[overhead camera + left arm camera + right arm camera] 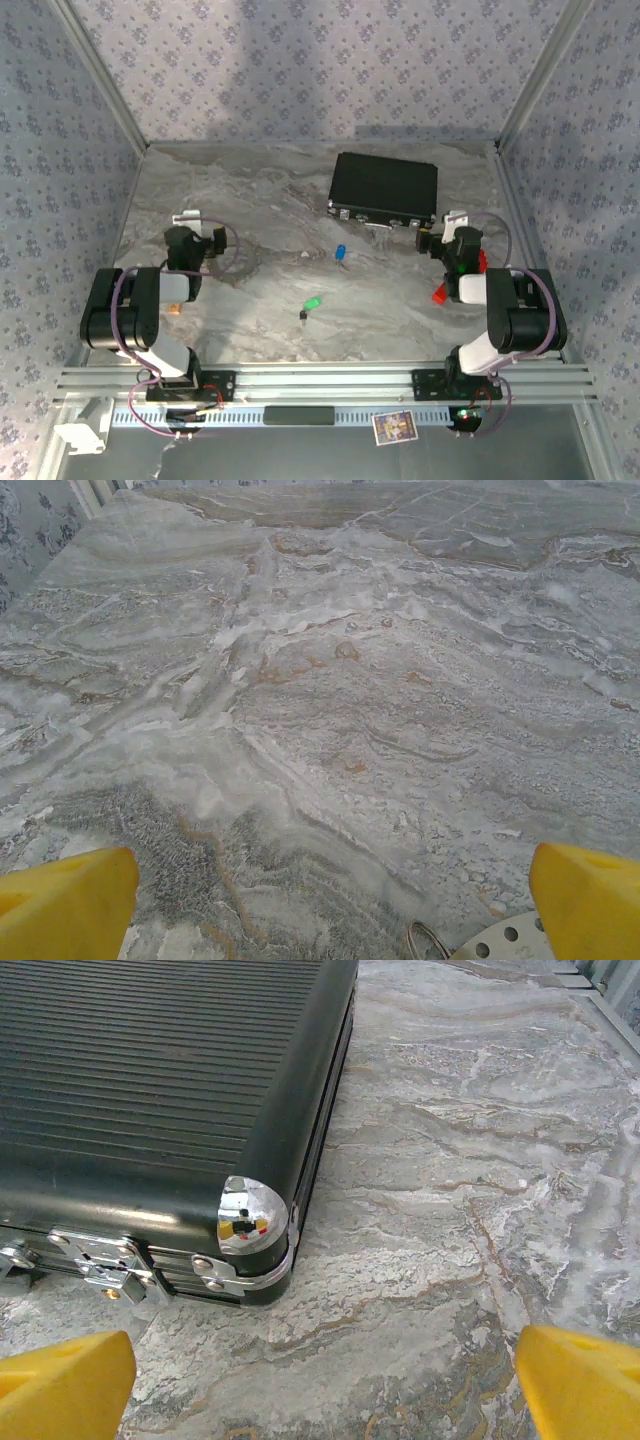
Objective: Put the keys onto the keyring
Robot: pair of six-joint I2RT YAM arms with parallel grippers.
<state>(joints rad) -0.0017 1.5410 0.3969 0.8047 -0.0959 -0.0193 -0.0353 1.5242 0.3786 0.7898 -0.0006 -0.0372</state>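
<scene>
No text, brand or number can be read anywhere. A small printed card below the front rail may carry marks, but it is too blurred to tell.

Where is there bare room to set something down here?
Bare: the far-left stretch between the patterned wall and the black ribbed rectangular case; the far-right corner beside it. Crowded: the middle, where the small blue-headed key and small green-headed key lie.
</scene>
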